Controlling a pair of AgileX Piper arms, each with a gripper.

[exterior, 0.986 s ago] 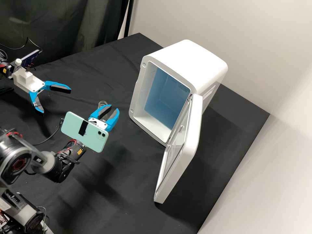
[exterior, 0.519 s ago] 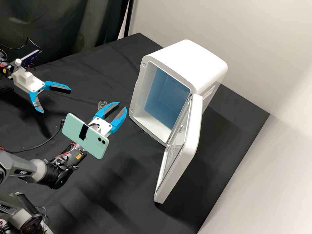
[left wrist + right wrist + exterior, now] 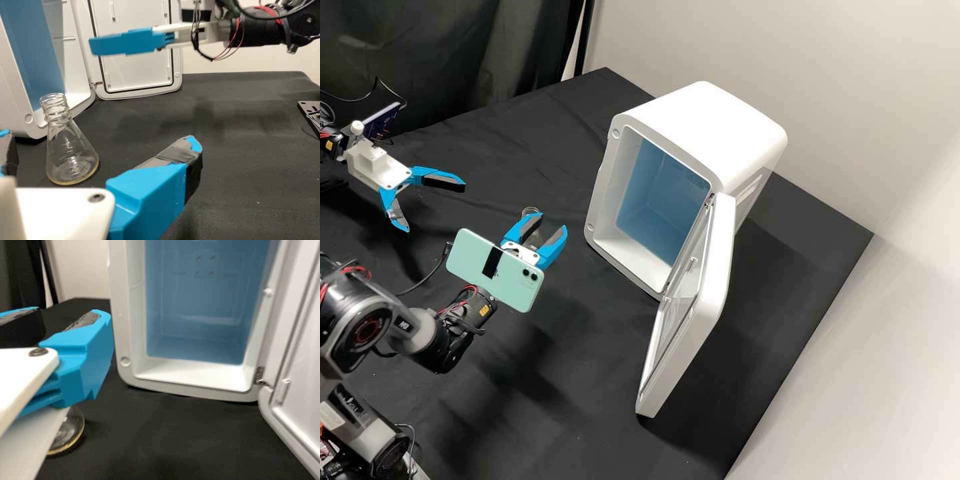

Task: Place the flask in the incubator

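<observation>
Right gripper drew back from incubator mouth toward flask, undoing brief advance; fingers widened from narrower spread, gap remained.

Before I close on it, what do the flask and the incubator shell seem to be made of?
Flask: likely clear glass, glossy and see-through, threaded neck; clear plastic is possible. Incubator: smooth white moulded plastic, soft sheen, rounded corners, pale blue lining inside.

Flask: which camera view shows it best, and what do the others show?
The left wrist view: the whole flask stands upright, unobstructed. The right wrist view shows its base beneath the jaws; in the high view the right gripper largely hides it.
</observation>
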